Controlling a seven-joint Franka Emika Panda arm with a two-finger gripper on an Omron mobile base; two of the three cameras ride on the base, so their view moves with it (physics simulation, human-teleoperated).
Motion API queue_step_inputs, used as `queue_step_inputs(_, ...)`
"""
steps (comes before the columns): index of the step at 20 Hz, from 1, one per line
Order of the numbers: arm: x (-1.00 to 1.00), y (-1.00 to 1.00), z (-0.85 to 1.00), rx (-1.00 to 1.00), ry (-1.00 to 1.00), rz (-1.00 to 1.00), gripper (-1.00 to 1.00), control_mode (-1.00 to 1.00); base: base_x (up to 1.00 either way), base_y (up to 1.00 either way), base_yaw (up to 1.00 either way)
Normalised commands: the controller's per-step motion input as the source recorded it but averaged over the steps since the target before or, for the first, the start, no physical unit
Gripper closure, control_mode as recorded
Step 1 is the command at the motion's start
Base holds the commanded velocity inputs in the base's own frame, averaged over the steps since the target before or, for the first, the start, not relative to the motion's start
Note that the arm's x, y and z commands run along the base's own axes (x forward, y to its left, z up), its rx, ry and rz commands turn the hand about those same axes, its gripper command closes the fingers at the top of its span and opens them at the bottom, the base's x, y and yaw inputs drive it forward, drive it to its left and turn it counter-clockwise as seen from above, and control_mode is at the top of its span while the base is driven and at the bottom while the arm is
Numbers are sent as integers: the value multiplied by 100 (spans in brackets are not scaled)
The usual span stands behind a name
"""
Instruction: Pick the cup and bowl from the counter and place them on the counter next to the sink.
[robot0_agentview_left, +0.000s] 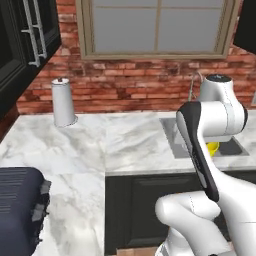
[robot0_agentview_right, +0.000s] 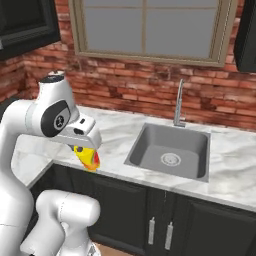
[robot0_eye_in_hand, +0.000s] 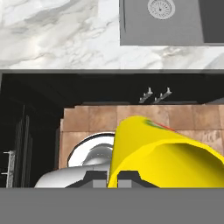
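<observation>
From the left base view I see the counter (robot0_agentview_left: 100, 145) running white and veined from the brick wall toward me, its front edge dropping onto dark cabinet fronts. A tall white paper-towel roll (robot0_agentview_left: 63, 102) stands far back on the left, close to the wall. A dark ribbed object (robot0_agentview_left: 20, 207) sits at the lower left corner, on the near leg of the counter. My arm covers much of the sink (robot0_agentview_left: 175, 137); just below the forearm a sliver of the yellow cup (robot0_agentview_left: 213, 147) peeks out, level with the front rim of the basin. The marble between the roll and the sink lies open.

From the right base view the gripper (robot0_agentview_right: 89, 155) hangs just out past the counter's front edge, left of the sink (robot0_agentview_right: 170, 150), and it is clenched on the cup (robot0_agentview_right: 88, 158), which tilts downward with its red-orange mark showing. The cup is in the air, touching no surface. Between it and the basin's left rim there is a bare strip of marble. The faucet (robot0_agentview_right: 178, 105) rises behind the basin against the brick.

In the hand view the cup (robot0_eye_in_hand: 162, 155) fills the lower right, gripped between the fingertips. Beyond it I see the counter's front edge (robot0_eye_in_hand: 109, 69), the cabinet handles (robot0_eye_in_hand: 155, 95) below it, and the sink (robot0_eye_in_hand: 162, 26) with its round drain (robot0_eye_in_hand: 161, 8).
</observation>
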Motion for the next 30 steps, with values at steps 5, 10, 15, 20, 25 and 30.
queue_step_inputs(5,0,0,0,0,0,0,100,100,90,30,0)
queue_step_inputs(10,0,0,0,0,0,0,100,100,1,6,0)
queue_step_inputs(15,0,0,0,0,0,0,100,100,0,0,0)
queue_step_inputs(20,0,0,0,0,0,0,100,100,0,0,0)
queue_step_inputs(25,16,0,-4,1,0,0,100,-100,0,0,0)
queue_step_inputs(30,76,1,-14,4,0,6,100,-100,0,0,0)
